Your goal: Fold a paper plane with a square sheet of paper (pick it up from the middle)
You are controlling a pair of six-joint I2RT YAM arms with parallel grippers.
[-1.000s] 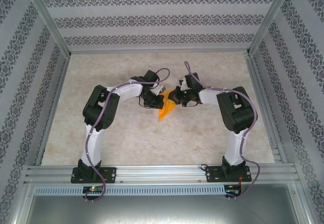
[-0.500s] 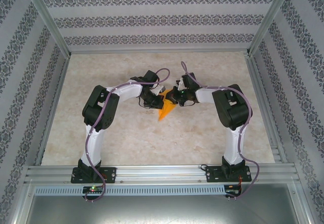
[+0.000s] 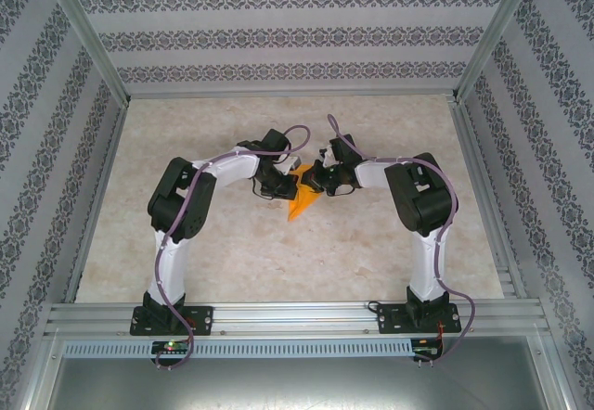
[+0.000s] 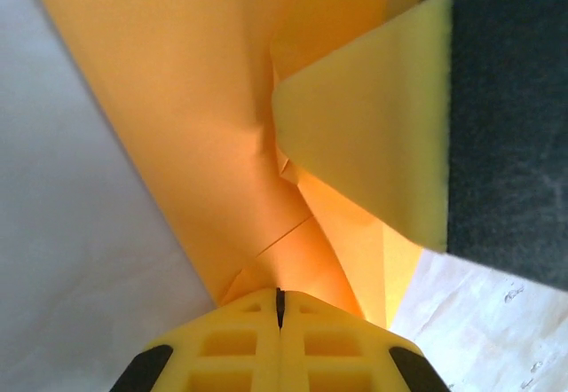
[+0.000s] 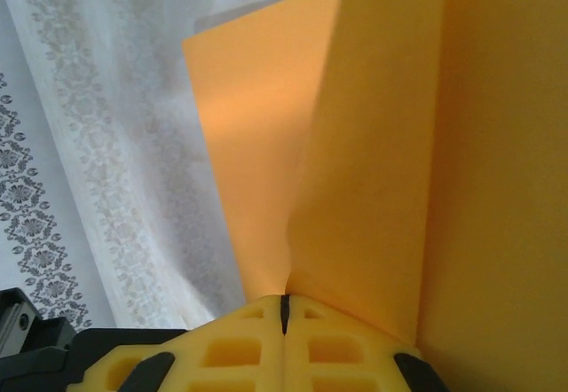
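The orange sheet of paper [image 3: 299, 204] rests on the middle of the table, folded into a pointed shape with its tip toward the near edge. My left gripper [image 3: 286, 185] is shut on its left side and my right gripper [image 3: 309, 184] is shut on its right side, the two almost touching. In the left wrist view the creased paper [image 4: 204, 99] rises from the shut yellow jaws of the left gripper [image 4: 280, 296], and the right gripper's finger [image 4: 373, 135] presses in from the upper right. In the right wrist view a smooth fold of paper [image 5: 373, 144] stands in the shut right gripper [image 5: 284, 303].
The marbled tabletop [image 3: 232, 252] lies bare around the arms. Aluminium rails [image 3: 278, 317] run along the near edge and the sides, and patterned walls [image 3: 278, 39] close in the back and both sides.
The right arm has swung left toward the left gripper, bringing its side of the paper closer. The paper has bunched up and shifted slightly left. Both grippers stayed shut.
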